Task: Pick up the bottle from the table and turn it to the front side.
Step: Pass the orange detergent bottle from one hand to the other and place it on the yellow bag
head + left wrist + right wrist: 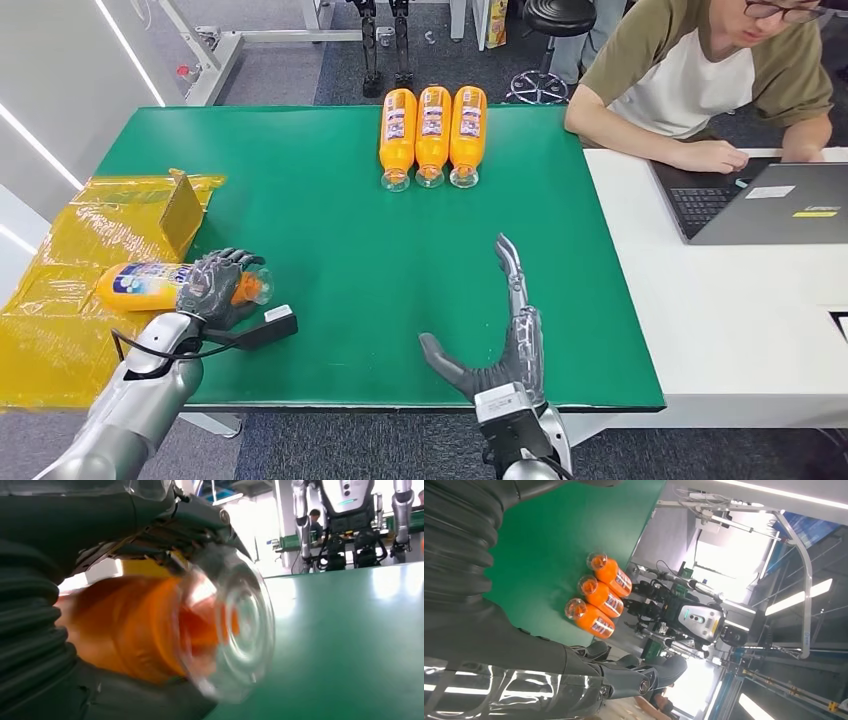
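Note:
An orange bottle with a blue-and-white label lies on its side at the table's left edge, its clear cap toward the table's middle. My left hand grips it near the cap, fingers wrapped over it. The left wrist view shows the bottle close up inside the hand, clear cap facing out over the green mat. My right hand hovers open over the mat's near edge, fingers straight and thumb spread, holding nothing.
Three orange bottles lie side by side at the far middle of the green mat, also seen as the bottle row. Yellow plastic wrap covers the left edge. A person works at a laptop on the white table.

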Tool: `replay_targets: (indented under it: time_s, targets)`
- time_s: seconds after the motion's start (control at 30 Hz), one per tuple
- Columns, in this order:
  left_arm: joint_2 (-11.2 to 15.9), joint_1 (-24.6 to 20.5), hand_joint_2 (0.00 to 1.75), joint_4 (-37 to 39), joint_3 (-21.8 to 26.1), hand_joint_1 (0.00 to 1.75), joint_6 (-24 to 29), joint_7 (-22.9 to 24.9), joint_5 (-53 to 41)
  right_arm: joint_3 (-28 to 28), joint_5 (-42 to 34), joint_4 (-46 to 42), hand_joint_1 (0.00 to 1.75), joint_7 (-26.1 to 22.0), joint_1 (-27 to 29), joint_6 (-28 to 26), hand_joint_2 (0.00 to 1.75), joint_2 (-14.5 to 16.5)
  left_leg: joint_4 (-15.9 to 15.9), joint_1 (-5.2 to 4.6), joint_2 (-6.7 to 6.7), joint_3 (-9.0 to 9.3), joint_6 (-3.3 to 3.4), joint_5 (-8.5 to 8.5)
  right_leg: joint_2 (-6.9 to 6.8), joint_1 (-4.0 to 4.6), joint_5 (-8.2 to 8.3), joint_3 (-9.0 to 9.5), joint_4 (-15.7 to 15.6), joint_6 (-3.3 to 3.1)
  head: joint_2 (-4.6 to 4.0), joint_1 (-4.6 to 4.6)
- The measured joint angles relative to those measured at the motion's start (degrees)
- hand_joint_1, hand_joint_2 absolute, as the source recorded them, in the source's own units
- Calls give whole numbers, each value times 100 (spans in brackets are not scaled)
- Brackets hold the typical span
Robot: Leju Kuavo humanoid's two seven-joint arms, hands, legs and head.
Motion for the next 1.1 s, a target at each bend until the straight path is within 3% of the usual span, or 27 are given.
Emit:
replay_targets:
  time_s: [0.27,0.47,0.6,0.8,1.1]
  targets:
    - [-186,140,175,-417,294,0,-222,-1018,1410,-49,57,-81,0,13,141,-22,175,0,0,-1,-1,-2,0,0,-1,-1,0,0,-1,0,0,1]
    - [-252,210,175,-804,364,0,-300,-1152,1761,-72,73,-134,0,31,182,-11,175,0,0,-1,-1,-2,1,0,-2,-1,0,1,-1,0,0,1]
    - [-299,400,175,-1323,466,0,-390,-1415,2489,-79,80,-152,0,63,221,-12,175,0,0,0,0,-1,0,0,-1,0,0,1,1,0,0,0]
    - [-347,865,175,-2710,528,0,-528,-1719,3921,-79,-106,-77,0,32,227,-172,175,-4,0,0,-2,-3,-1,-2,-3,0,-1,0,0,0,0,1]
    - [-367,1159,175,-3748,538,0,-586,-1823,4320,-79,-125,-35,0,21,230,-227,175,-7,0,0,-1,-1,-4,-4,-3,0,0,1,1,0,0,1]
